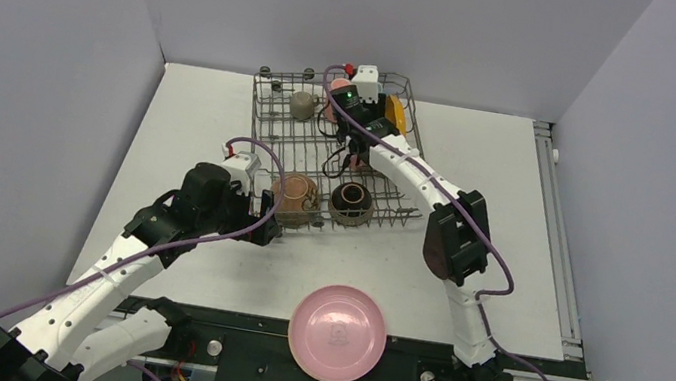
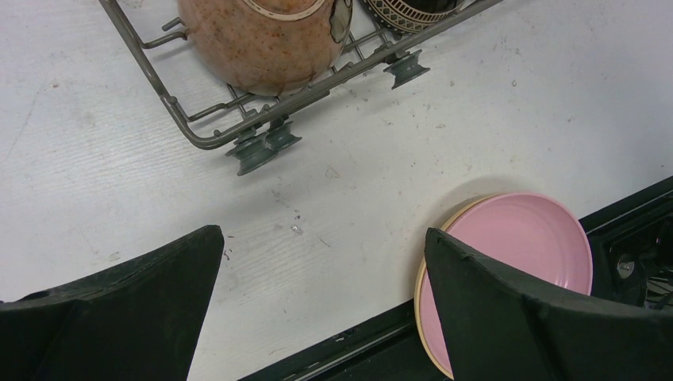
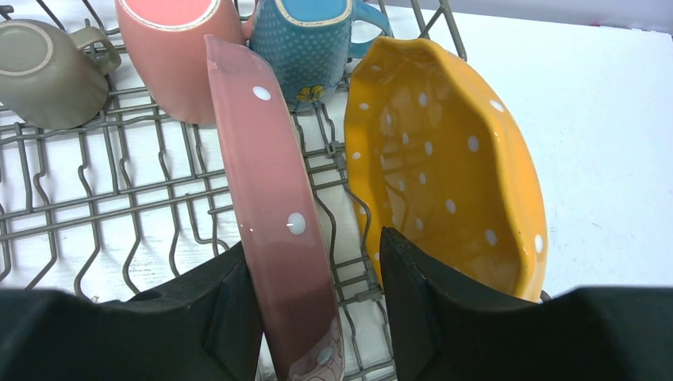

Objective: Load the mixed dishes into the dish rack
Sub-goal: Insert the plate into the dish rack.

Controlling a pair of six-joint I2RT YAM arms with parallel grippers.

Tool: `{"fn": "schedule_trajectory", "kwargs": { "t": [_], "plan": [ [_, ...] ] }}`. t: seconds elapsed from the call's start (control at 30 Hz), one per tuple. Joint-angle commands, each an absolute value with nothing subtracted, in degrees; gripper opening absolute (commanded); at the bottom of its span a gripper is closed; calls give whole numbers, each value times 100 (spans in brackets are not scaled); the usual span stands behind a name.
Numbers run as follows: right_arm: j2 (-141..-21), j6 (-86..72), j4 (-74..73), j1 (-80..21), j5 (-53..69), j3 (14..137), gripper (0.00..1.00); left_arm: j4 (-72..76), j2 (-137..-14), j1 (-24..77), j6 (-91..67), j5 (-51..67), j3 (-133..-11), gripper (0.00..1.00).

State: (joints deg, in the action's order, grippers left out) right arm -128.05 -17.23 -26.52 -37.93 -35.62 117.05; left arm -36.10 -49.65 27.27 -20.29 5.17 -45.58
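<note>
The dish rack (image 1: 272, 130) stands at the back middle of the table. My right gripper (image 3: 313, 246) is open around a pink white-dotted plate (image 3: 266, 167) that stands on edge between the tines. The plate rests against the left finger, with a gap to the right finger. The scalloped orange-yellow plate (image 3: 444, 167) stands just to its right. Behind are a pink cup (image 3: 171, 55), the blue flowered mug (image 3: 305, 48) and a grey-green cup (image 3: 44, 71). My left gripper (image 2: 324, 234) is open and empty over the table by the rack's front left corner (image 2: 198, 135). A second pink plate (image 1: 337, 332) lies at the table's front edge.
The terracotta bowl (image 1: 294, 197) and the dark brown bowl (image 1: 351, 203) sit in the rack's front row. The black base rail (image 1: 251, 339) runs along the near edge, under part of the front pink plate (image 2: 532, 246). White walls close in the left, back and right.
</note>
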Motion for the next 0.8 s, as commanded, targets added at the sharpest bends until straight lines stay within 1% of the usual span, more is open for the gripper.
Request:
{"fn": "schedule_trajectory", "kwargs": {
  "t": [0.0,0.37,0.57,0.63,0.73,0.77],
  "plan": [
    [-12229,-1777,-2441,-3719,-3971,11680,47,-3388,-4941,2676,-1934,564,-4641,96],
    [-11454,-1709,-2372,-3992,-3704,11543,47,-3383,-4918,2672,-1929,622,-4629,96],
    [-10879,-1632,-2680,-4323,-3654,11380,47,-3368,-4888,2691,-1991,742,-4611,96],
    [-10455,-1684,-2809,-4471,-3645,11015,47,-3363,-4876,2757,-2112,833,-4606,96],
    [-9447,-1810,-2756,-4663,-3343,9886,47,-3403,-4820,2942,-2386,900,-4531,96],
    [-9250,-1927,-2780,-4683,-3223,9676,47,-3433,-4782,3005,-2556,863,-4511,96]
  ]
}}
